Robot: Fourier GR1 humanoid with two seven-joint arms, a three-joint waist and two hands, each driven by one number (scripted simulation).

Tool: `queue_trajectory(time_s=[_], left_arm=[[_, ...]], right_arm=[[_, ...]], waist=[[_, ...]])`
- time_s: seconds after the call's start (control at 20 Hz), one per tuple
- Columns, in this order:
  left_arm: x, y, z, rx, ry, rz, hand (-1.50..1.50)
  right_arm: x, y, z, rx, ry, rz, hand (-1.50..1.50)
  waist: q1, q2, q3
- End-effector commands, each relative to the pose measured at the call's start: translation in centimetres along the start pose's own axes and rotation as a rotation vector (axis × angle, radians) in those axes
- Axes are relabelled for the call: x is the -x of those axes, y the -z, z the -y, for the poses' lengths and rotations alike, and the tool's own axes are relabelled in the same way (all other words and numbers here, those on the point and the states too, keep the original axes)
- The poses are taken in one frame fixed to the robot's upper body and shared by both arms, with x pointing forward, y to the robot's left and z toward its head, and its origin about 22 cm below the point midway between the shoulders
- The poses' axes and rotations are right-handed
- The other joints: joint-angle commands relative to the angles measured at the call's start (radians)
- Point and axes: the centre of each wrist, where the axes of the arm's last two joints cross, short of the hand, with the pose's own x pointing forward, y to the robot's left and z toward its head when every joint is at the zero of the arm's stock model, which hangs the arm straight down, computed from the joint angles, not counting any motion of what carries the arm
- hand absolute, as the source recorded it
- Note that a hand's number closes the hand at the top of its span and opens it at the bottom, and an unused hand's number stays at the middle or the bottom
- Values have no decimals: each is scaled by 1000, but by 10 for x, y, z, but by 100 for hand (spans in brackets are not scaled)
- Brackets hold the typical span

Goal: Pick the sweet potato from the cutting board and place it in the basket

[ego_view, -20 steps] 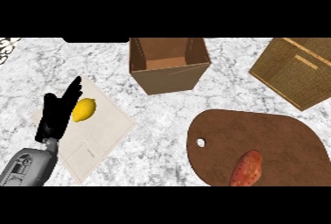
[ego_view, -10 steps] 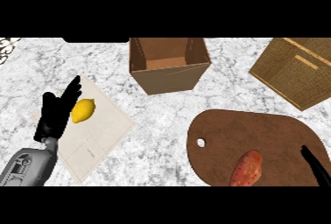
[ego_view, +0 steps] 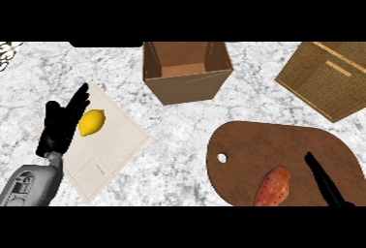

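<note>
An orange-red sweet potato (ego_view: 274, 188) lies near the front edge of the brown cutting board (ego_view: 271, 140). Just to its right, fingers of my right hand (ego_view: 325, 181) rise from the lower edge, straight and apart from the potato. A brown open box (ego_view: 187, 70) stands at the back centre. At the left, my left hand (ego_view: 61, 128) rests open with fingers up.
A yellow lemon (ego_view: 91, 122) lies on a pale cloth (ego_view: 107, 150) beside my left hand. A woven tan basket (ego_view: 330, 77) sits at the back right. Bare marble counter lies between the cloth, the board and the box.
My right hand has come up from the lower right edge and reaches further over the cutting board beside the sweet potato. The left hand has not moved.
</note>
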Motion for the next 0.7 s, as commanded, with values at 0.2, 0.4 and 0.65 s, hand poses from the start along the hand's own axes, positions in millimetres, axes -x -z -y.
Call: queue_trajectory(time_s=[0.2, 0.4, 0.65], left_arm=[[2, -2, -6, -1, 5, -8, 0], [16, -10, 8, -9, 1, 9, 0], [2, 15, 1, 16, -29, -2, 0]], right_arm=[[-1, 17, -2, -33, -5, -38, -150], [4, 19, -10, -52, 4, -53, -150], [-7, 26, -18, -73, 11, -51, -150]], waist=[[2, 0, 0], [1, 0, 0], [-1, 1, 0]])
